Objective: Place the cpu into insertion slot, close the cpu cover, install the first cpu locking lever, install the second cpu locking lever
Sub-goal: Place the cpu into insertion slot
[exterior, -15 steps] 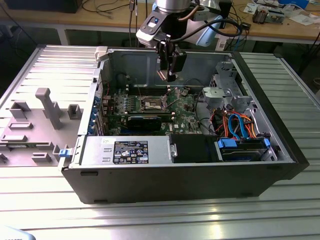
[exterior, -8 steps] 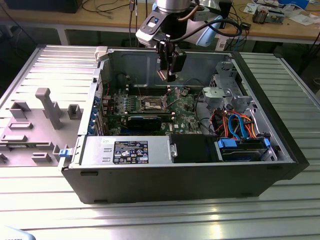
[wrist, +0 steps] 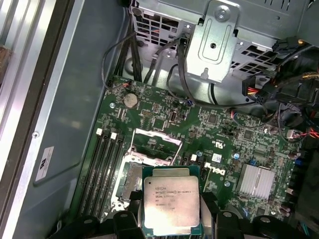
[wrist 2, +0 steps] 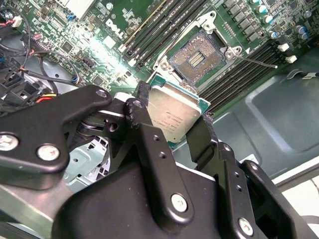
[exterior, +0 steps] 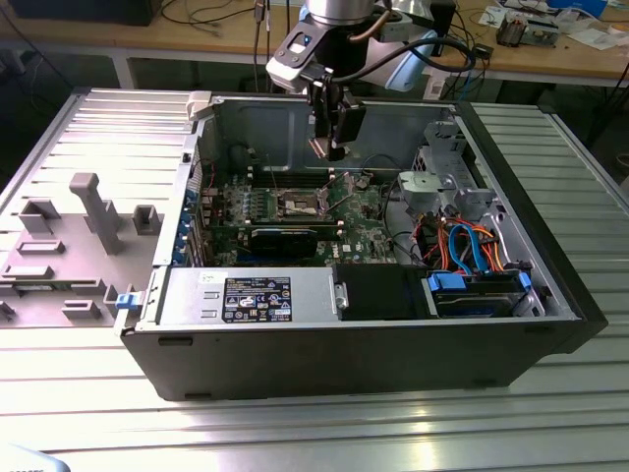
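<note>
My gripper (exterior: 327, 147) hangs inside the open computer case, shut on the cpu (wrist: 172, 199), a flat silvery square chip held by its edges between the black fingers (wrist 2: 144, 119). In both wrist views the chip is in the air above the green board, apart from it. The insertion slot (wrist 2: 197, 57) lies uncovered, its tan-gold contact field showing, with the chip beside and above it. In the first wrist view the chip hides part of the insertion slot (wrist: 130, 180). The cpu cover (wrist: 158, 144) stands swung open at the slot's right side in the exterior view. A thin wire lever (wrist 2: 259, 62) sticks out beside the socket.
Long black memory slots (wrist: 105, 169) flank the socket. A metal drive cage (wrist: 219, 40) and cable bundles (exterior: 462, 246) fill the case at the exterior view's right. The power supply (exterior: 256, 295) lies along the near wall. Grey fixtures (exterior: 88, 206) stand on the table outside.
</note>
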`<state>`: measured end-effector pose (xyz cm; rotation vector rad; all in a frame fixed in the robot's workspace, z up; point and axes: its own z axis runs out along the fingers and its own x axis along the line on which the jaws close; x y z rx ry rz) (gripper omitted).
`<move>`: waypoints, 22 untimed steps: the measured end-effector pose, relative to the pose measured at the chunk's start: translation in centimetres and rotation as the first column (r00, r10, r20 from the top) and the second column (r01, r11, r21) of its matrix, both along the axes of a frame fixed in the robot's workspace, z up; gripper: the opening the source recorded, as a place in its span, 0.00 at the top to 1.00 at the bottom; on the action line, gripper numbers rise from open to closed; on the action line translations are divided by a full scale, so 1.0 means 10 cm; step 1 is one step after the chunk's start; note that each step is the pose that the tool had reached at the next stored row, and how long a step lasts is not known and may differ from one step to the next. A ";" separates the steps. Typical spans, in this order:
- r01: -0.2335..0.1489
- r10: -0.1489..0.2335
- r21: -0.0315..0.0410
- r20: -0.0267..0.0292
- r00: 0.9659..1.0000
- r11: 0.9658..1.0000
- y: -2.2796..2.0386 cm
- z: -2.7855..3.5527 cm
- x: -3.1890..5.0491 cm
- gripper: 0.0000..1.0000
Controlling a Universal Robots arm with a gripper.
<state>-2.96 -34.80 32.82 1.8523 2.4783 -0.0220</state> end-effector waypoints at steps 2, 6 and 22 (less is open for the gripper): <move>0.009 -0.009 0.000 0.000 1.000 1.000 0.000 -0.001 0.000 0.45; 0.035 -0.035 0.000 0.000 0.999 0.999 0.000 -0.005 0.000 0.45; 0.103 -0.103 0.000 0.000 0.995 0.995 0.000 -0.012 0.000 0.45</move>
